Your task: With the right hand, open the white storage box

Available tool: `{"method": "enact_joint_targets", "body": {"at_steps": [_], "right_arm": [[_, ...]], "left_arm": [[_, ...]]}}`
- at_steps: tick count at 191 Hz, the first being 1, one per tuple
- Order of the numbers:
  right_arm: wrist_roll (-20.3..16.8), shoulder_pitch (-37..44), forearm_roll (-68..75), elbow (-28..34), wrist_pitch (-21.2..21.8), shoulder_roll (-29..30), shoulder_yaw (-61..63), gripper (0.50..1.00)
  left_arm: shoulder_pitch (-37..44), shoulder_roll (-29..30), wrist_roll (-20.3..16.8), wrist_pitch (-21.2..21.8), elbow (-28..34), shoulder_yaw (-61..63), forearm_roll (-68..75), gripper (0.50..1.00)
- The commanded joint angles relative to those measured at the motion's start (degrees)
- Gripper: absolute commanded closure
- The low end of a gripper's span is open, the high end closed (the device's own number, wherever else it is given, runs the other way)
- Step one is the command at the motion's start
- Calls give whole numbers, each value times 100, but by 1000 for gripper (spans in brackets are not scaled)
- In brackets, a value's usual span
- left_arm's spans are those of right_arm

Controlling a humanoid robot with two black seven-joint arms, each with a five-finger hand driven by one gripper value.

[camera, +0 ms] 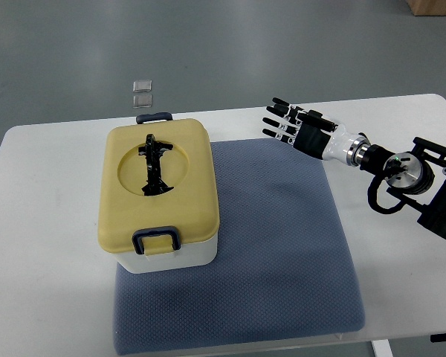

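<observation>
**Right robot hand hangs spread beside the closed storage box**

Nearest the robot, a blue-grey mat (282, 253) covers the middle of the white surface (37, 245). On the mat's left part stands the white storage box (162, 197), its yellow lid (157, 186) down, a dark blue latch (157, 239) at the near edge and a black handle (154, 165) lying in the lid's round recess. A second blue latch (154, 117) shows at the far edge. Farther back and well apart to the right, the right robot hand (286, 120) reaches in, fingers spread and holding nothing. Beyond the surface, two small clear squares (142, 92) lie on the floor.
</observation>
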Motion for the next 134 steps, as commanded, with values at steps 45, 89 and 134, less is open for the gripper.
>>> {"method": "enact_joint_targets", "body": {"at_steps": [45,89,134], "right_arm": [[35,-38,-9,0,-15,1,-18,566],[44,-73,0,0,-59,10,-9,568],[44,-64,-676,0,-340,1,-18,568]], "left_arm": [[0,0,0,-1,0,-18,-1,500],[-88,0,0,-1,17,9,-10,500],[-88,0,0,-1,17,0,-1,500]]}}
